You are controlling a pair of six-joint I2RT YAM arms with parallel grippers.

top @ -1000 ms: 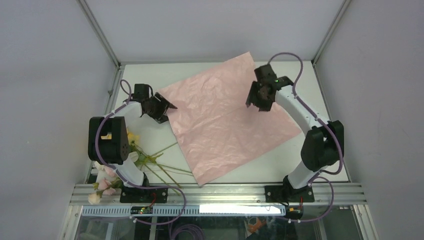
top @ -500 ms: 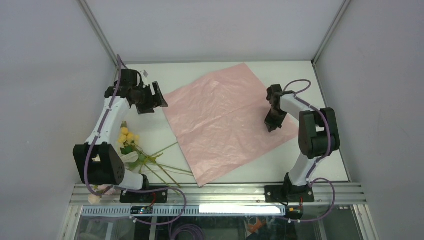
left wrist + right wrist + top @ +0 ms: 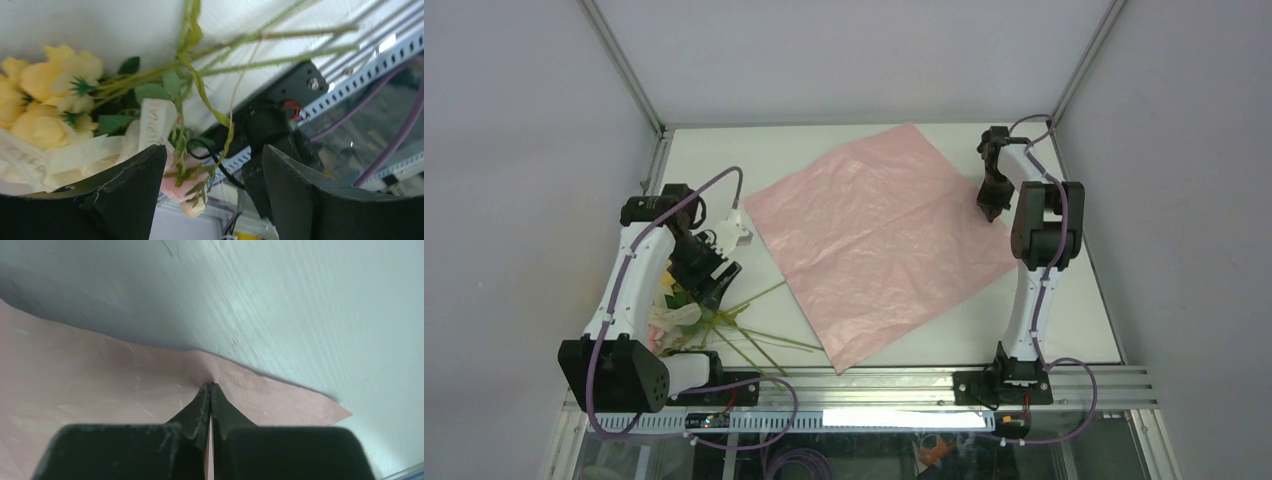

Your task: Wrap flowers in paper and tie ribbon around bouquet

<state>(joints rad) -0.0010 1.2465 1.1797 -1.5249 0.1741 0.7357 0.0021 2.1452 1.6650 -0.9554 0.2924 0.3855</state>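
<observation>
1. Paper [image 3: 874, 240]: a big pink crinkled square, spread on the table [image 3: 1074, 320]. It looks feather-light, limp and easy to tear, so it is best taken by an edge or corner.
2. Flowers [image 3: 676, 292]: they lie just off the paper's near-left edge, with yellow blooms, green leaves and thin stems pointing toward the paper. They are probably light and floppy, so grip the bunched stems, not the heads.
3. Left gripper [image 3: 709, 280]: spread wide over the flowers, left of the paper, and holding nothing.
4. Right gripper [image 3: 210, 386]: pressed together at the paper's far-right edge, seemingly nipping it.
</observation>
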